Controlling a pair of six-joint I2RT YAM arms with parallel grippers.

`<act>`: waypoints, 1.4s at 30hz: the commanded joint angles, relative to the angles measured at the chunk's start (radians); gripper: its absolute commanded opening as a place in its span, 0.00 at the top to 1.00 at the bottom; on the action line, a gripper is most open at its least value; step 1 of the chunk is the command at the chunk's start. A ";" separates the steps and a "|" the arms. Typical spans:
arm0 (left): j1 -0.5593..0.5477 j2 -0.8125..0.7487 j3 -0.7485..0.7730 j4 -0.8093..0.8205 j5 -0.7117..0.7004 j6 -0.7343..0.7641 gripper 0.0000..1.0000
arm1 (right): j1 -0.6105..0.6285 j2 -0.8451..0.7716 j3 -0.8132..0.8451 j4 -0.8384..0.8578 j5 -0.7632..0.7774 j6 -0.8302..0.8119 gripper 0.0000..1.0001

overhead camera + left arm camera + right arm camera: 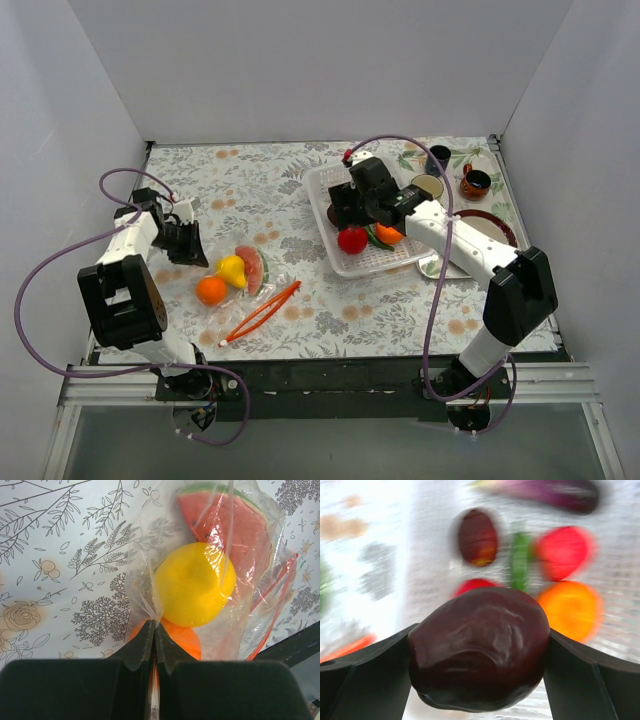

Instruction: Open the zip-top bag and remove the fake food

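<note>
The clear zip-top bag [247, 277] lies on the flowered table at the left, its red-orange zip strip [262, 312] pointing toward the near edge. Inside are an orange ball [211, 290], a yellow fruit [232, 268] and a watermelon slice [254, 266]. My left gripper [190, 246] is shut on the bag's far end; in the left wrist view [154, 629] the plastic [145, 575] is pinched between the fingers, just before the yellow fruit [194, 584]. My right gripper [345, 208] hangs over the white basket [318, 190], open around a dark maroon fruit [479, 647].
The basket holds a red ball [352, 239], an orange [389, 234], a green piece [520, 560], an eggplant [545, 492] and another dark red fruit [477, 536]. Mugs [437, 157] [475, 182] and a plate [492, 228] stand at the back right. White walls enclose the table.
</note>
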 commanded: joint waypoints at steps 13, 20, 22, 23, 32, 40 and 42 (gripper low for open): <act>-0.058 0.004 0.180 -0.065 0.114 -0.058 0.98 | -0.107 -0.091 -0.099 0.216 -0.496 -0.067 0.01; -0.058 -0.025 0.169 -0.014 -0.058 -0.049 0.02 | -0.071 -0.149 -0.130 0.204 -0.237 -0.030 0.02; -0.057 -0.035 0.207 -0.010 -0.075 -0.058 0.02 | -0.070 -0.141 -0.119 0.184 -0.245 -0.046 0.01; -0.058 -0.021 0.241 -0.017 -0.055 -0.067 0.02 | -0.070 -0.135 -0.116 0.172 -0.242 -0.047 0.02; -0.310 0.488 1.200 -0.217 0.330 -0.256 0.02 | -0.044 -0.167 -0.149 0.240 -0.265 -0.104 0.02; -0.563 0.630 1.226 -0.087 0.336 -0.199 0.02 | -0.002 -0.134 -0.153 0.245 -0.208 -0.170 0.02; -0.586 0.619 1.159 -0.065 0.373 -0.182 0.02 | 0.005 -0.123 -0.153 0.254 -0.199 -0.182 0.02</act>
